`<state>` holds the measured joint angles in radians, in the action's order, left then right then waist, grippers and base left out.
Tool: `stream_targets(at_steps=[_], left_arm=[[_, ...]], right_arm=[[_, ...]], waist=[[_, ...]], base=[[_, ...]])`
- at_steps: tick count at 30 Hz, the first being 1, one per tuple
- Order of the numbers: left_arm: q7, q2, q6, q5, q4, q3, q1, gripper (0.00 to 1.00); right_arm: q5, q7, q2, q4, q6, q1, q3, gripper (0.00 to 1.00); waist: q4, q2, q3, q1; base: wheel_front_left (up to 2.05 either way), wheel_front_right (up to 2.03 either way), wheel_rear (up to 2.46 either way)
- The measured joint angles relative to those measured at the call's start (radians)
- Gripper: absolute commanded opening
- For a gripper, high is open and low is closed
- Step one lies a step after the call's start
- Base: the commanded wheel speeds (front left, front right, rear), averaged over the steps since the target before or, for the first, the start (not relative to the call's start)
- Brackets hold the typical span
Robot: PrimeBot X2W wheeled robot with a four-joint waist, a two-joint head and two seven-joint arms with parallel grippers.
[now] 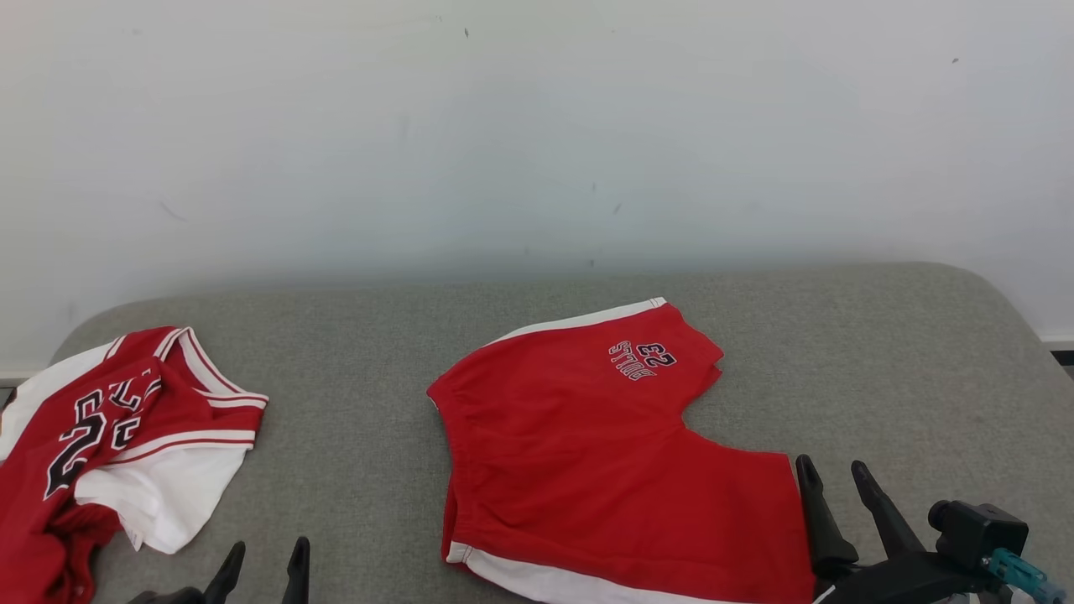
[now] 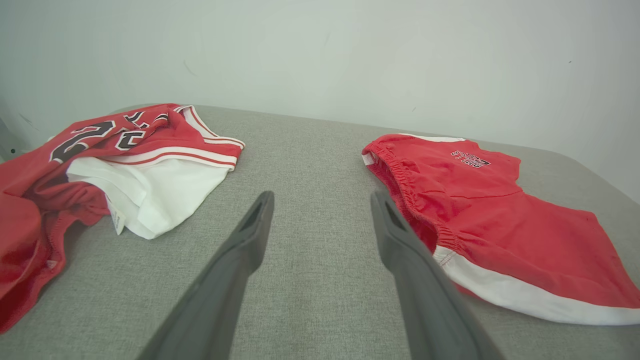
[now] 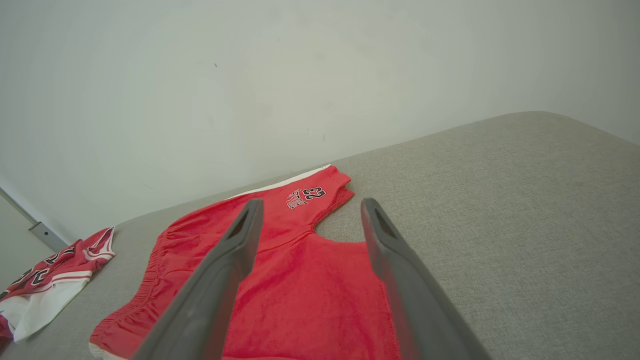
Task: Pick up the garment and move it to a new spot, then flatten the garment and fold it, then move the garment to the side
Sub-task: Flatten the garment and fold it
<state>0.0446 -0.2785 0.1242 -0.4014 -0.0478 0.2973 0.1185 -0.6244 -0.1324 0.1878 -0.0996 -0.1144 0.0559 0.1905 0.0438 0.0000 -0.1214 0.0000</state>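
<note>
A pair of red shorts point(image 1: 604, 453) with white side stripes and a "23" print lies spread flat on the grey padded surface point(image 1: 361, 352), near its middle. My right gripper point(image 1: 833, 466) stands open at the shorts' right leg edge, its fingers empty; in the right wrist view the right gripper point(image 3: 311, 205) points over the shorts point(image 3: 310, 280). My left gripper point(image 1: 267, 549) is open and empty at the front edge, left of the shorts. In the left wrist view the left gripper point(image 2: 322, 200) hovers above bare fabric, with the shorts' waistband point(image 2: 410, 200) just beside its right finger.
A crumpled red and white jersey point(image 1: 126, 428) lies at the surface's left end, partly hanging over the edge; the jersey point(image 2: 125, 150) sits left of my left fingers. A white wall point(image 1: 537, 126) stands right behind the surface. Bare grey fabric stretches to the right point(image 3: 525, 200).
</note>
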Motion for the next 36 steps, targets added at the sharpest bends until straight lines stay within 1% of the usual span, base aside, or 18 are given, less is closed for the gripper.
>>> stream_targets(at_steps=[6, 19, 24, 28, 30, 31, 32, 36], left_arm=[[-0.028, 0.000, 0.000, 0.006, 0.021, -0.008, 0.000, 1.00], [-0.096, -0.005, 0.000, 0.023, 0.044, -0.018, 0.000, 1.00], [-0.133, -0.004, 0.000, 0.025, 0.058, -0.003, -0.002, 1.00], [-0.212, 0.002, -0.003, 0.027, 0.056, 0.051, -0.022, 1.00], [-0.249, -0.004, -0.030, 0.028, 0.049, 0.085, -0.034, 1.00], [-0.265, -0.003, -0.033, 0.034, 0.039, 0.104, -0.047, 1.00], [-0.282, -0.004, -0.047, 0.042, 0.031, 0.121, -0.059, 1.00], [-0.350, 0.011, -0.091, 0.053, -0.021, 0.183, -0.110, 1.00]], right_arm=[[-0.001, 0.000, -0.010, -0.004, 0.000, 0.000, 0.000, 1.00], [-0.002, 0.002, -0.003, -0.020, 0.000, -0.001, 0.002, 1.00], [0.000, 0.051, 0.015, -0.022, 0.001, -0.001, 0.019, 1.00], [0.013, 0.128, 0.058, -0.026, 0.000, 0.001, 0.041, 1.00], [0.026, 0.169, 0.067, -0.025, 0.000, 0.001, 0.063, 1.00], [0.030, 0.188, 0.070, -0.024, 0.000, 0.001, 0.072, 1.00], [0.033, 0.205, 0.074, -0.023, 0.000, 0.002, 0.077, 1.00], [0.041, 0.275, 0.098, -0.030, -0.001, 0.006, 0.093, 1.00]], waist=[[-0.005, 0.0000, 0.007, 0.0001], [-0.014, 0.0000, 0.019, 0.0000], [-0.016, 0.0000, 0.020, 0.0000], [-0.010, 0.0001, 0.019, 0.0000], [-0.010, 0.0000, 0.019, 0.0000], [-0.010, 0.0000, 0.019, 0.0000], [-0.009, 0.0000, 0.021, 0.0000], [-0.011, 0.0000, 0.034, 0.0001]], base=[[0.00, 0.00, 0.00], [0.00, 0.00, 0.00], [0.00, 0.00, 0.00], [0.00, 0.00, 0.00], [0.00, 0.00, 0.00], [0.00, 0.00, 0.00], [0.00, 0.00, 0.00], [0.00, 0.00, 0.00]])
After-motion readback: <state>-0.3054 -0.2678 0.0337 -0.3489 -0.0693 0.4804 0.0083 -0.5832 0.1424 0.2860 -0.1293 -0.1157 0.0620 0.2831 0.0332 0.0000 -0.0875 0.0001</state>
